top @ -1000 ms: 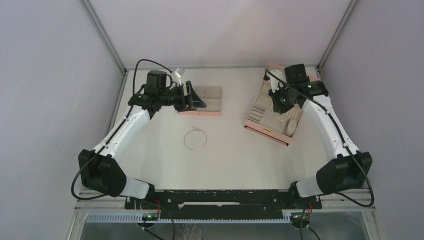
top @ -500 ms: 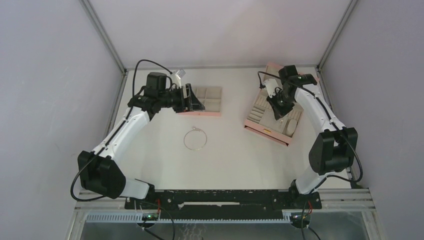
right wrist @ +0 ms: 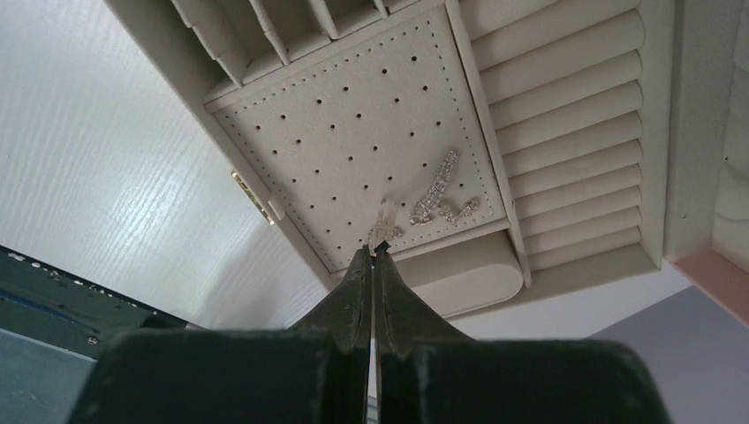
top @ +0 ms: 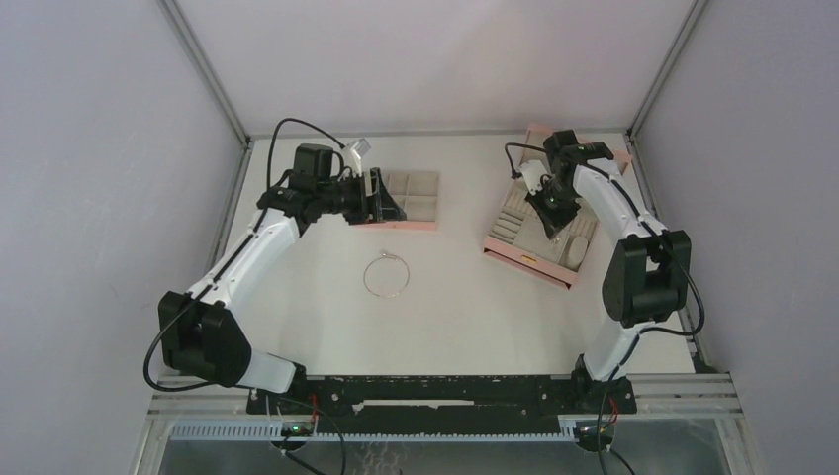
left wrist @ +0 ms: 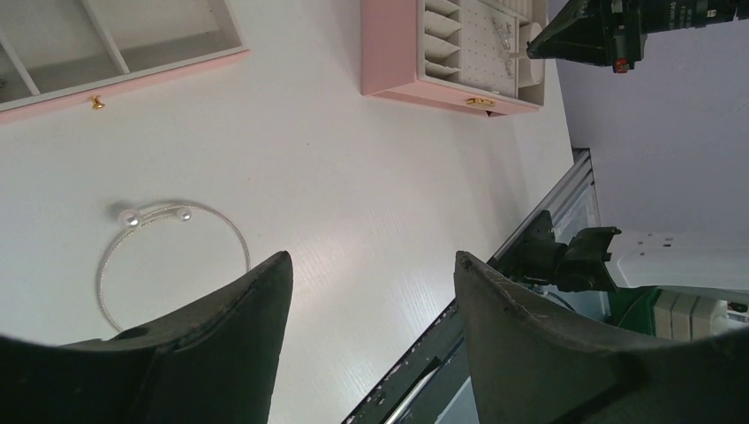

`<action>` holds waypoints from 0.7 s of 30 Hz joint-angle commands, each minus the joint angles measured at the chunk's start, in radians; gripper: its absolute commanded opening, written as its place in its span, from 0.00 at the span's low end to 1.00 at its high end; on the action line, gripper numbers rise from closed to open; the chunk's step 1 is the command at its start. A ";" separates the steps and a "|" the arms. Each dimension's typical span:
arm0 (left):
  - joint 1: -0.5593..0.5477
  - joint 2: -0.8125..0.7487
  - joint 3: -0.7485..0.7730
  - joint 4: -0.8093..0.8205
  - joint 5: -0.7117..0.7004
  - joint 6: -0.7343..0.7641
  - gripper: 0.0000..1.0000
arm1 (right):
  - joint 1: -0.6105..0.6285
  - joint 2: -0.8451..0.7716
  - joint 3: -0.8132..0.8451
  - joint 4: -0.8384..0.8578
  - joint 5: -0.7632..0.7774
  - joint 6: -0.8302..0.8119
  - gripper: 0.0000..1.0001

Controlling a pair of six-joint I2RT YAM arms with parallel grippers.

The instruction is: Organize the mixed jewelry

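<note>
The thin silver wire hoop (top: 365,278) lies flat on the white table, in the open between the two arms. In the left wrist view its pearl-tipped ends (left wrist: 184,213) show. My left gripper (top: 381,195) hovers open and empty by the pink compartment tray (top: 408,226), away from the hoop (left wrist: 371,256). My right gripper (top: 555,226) is shut, tips down over the pink box (top: 529,259). In the right wrist view its tips (right wrist: 374,249) meet a tiny silver piece (right wrist: 382,230) on the perforated pad (right wrist: 353,115). Whether that piece is pinched I cannot tell. A sparkly chain cluster (right wrist: 439,196) lies beside it.
The box has ring rolls (right wrist: 565,115) and narrow slots (right wrist: 265,26) around the pad. The tray's pink front carries a small gold knob (left wrist: 97,102). The table's near edge and black rail (left wrist: 495,291) run below the left fingers. Grey walls enclose the table.
The right arm's elbow has swung inward while its shut gripper stayed over the pink box. The left arm and the hoop have barely moved.
</note>
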State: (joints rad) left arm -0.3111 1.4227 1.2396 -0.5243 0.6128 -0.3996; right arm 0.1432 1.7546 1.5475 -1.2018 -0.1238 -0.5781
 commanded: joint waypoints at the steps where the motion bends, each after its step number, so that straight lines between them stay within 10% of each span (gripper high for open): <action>1: 0.000 -0.006 0.018 0.005 0.013 0.039 0.72 | -0.011 0.013 0.026 0.012 0.029 -0.002 0.00; 21: 0.000 0.041 0.077 -0.032 0.009 0.062 0.72 | -0.013 0.091 0.043 0.021 0.002 -0.003 0.00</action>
State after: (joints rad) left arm -0.3111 1.4593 1.2598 -0.5640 0.6128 -0.3653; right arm 0.1371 1.8477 1.5478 -1.1961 -0.1135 -0.5781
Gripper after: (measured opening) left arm 0.722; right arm 0.007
